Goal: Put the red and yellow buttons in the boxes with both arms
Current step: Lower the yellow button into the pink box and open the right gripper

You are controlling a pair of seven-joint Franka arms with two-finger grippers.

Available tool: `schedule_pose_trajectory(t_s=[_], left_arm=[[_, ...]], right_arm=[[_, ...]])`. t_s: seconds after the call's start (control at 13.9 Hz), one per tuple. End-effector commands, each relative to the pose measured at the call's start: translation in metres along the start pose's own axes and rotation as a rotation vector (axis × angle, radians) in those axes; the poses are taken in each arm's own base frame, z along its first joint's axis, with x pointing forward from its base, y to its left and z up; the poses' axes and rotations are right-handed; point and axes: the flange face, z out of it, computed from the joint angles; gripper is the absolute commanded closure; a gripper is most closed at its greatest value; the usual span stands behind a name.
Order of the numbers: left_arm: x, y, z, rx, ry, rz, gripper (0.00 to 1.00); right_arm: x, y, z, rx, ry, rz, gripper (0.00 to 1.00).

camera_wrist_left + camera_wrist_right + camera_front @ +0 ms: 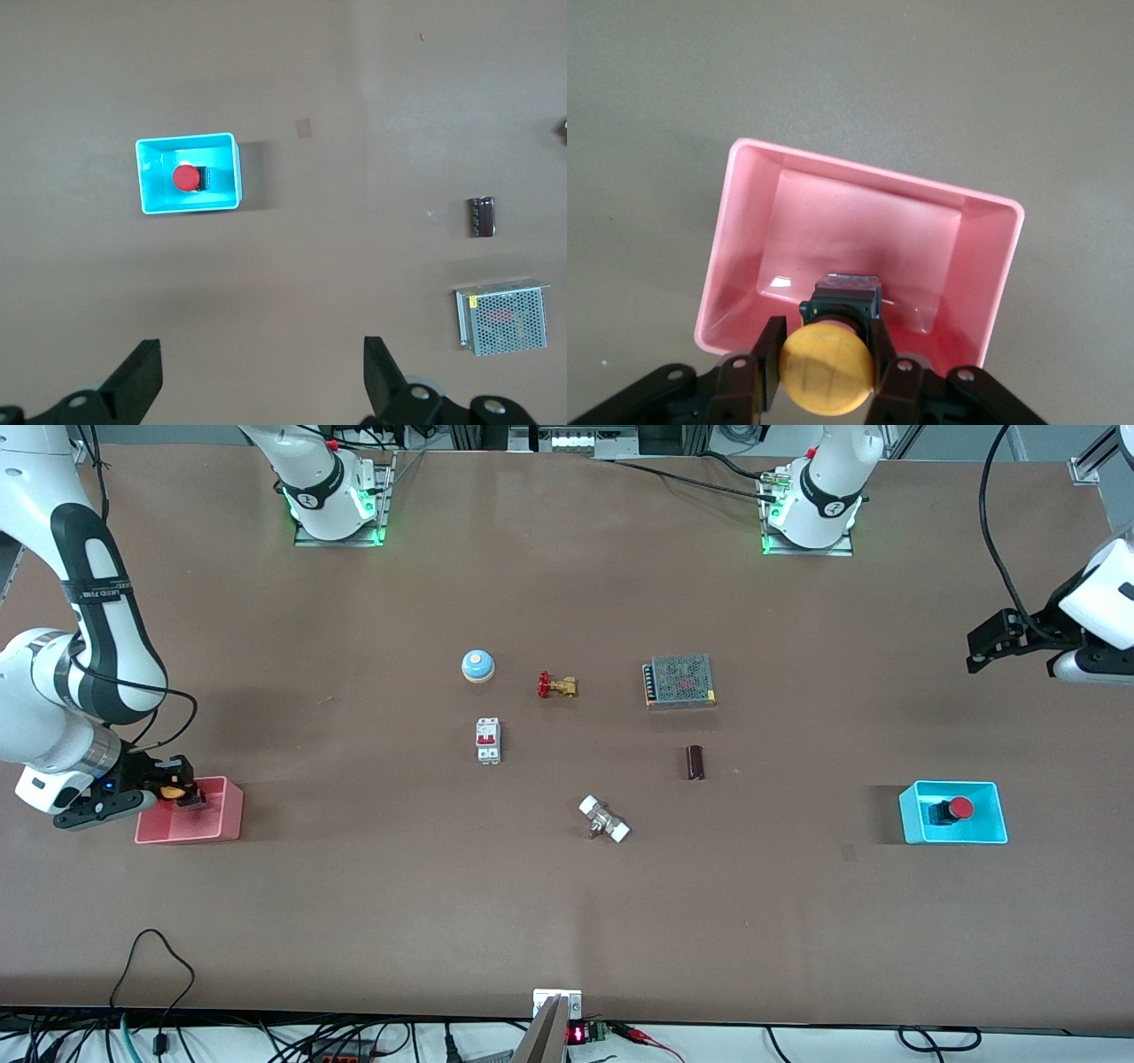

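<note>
My right gripper (182, 793) is opening around the yellow button (174, 789) to let it go over the pink-red box (217, 817) at the right arm's end of the table. In the right wrist view the fingers (769, 354) are around the yellow button's cap (827, 372), with its black body well above the pink box's floor (868, 221). The red button (952, 810) lies in the cyan box (994, 819). My left gripper (979, 654) is open and empty, up in the air over the table's edge at the left arm's end. In its wrist view, the left gripper (261, 350) is well apart from the cyan box (142, 181) and the red button (185, 178).
In the table's middle lie a blue-and-white bell (477, 665), a brass valve with a red handle (556, 685), a metal mesh power supply (679, 681), a white breaker (488, 740), a dark cylinder (695, 763) and a white-ended fitting (604, 819).
</note>
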Motion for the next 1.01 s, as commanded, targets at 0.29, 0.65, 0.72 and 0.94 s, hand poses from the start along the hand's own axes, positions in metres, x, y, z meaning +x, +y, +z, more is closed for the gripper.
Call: schedule_pose_trajectory(t_s=[0.29, 0.65, 0.72, 0.94], left_arm=[[-0.006, 0.009, 0.0, 0.006, -0.012, 0.039, 0.0], [-0.006, 0.008, 0.0, 0.005, -0.017, 0.038, 0.0], [-0.006, 0.008, 0.0, 0.005, -0.017, 0.036, 0.0], [-0.006, 0.008, 0.0, 0.005, -0.017, 0.038, 0.0]], right_arm=[[0.001, 0.002, 0.013, 0.03, 0.007, 0.004, 0.54], [0.003, 0.001, 0.008, 0.027, 0.012, 0.005, 0.21], [0.003, 0.002, 0.005, 0.025, 0.016, 0.01, 0.07], [0.013, -0.007, -0.035, 0.005, 0.056, -0.012, 0.0]])
